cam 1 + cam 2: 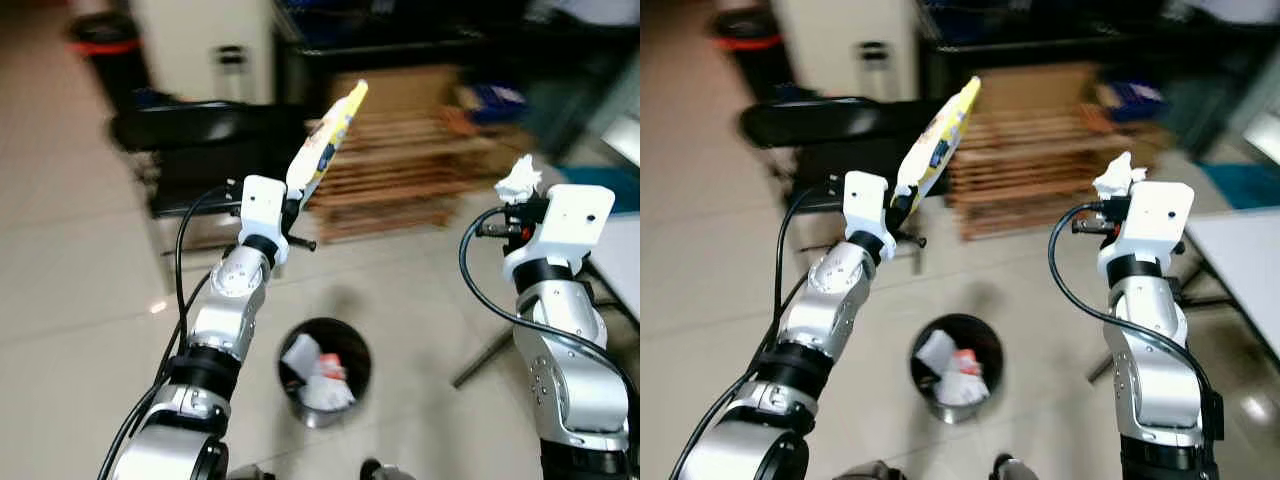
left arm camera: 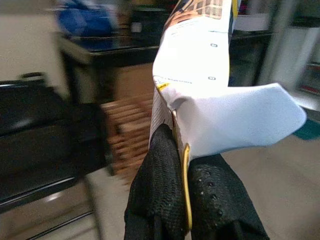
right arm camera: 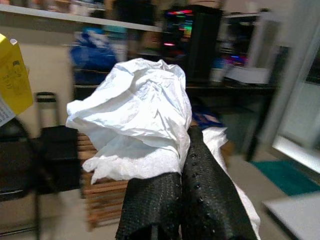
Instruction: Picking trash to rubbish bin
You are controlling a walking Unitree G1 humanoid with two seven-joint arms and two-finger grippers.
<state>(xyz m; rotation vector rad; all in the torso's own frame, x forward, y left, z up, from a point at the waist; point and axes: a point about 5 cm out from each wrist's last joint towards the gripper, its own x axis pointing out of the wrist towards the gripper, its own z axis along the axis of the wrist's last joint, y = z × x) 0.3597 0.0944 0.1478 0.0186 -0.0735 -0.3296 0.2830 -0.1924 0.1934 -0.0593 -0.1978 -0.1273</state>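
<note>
The rubbish bin (image 1: 324,370) is sitting on the floor between the two raised arms, with trash (image 1: 318,372) lying inside it. Behind it a stack of wooden slats (image 1: 400,170) is standing, a chair (image 1: 190,150) to its left.

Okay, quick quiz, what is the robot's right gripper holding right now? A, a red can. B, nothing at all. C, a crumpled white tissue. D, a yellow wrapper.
C: the right gripper is shut on a crumpled white tissue, while the yellow wrapper is pinched in the left gripper, both raised higher than, but not over, the rubbish bin on the floor.
</note>
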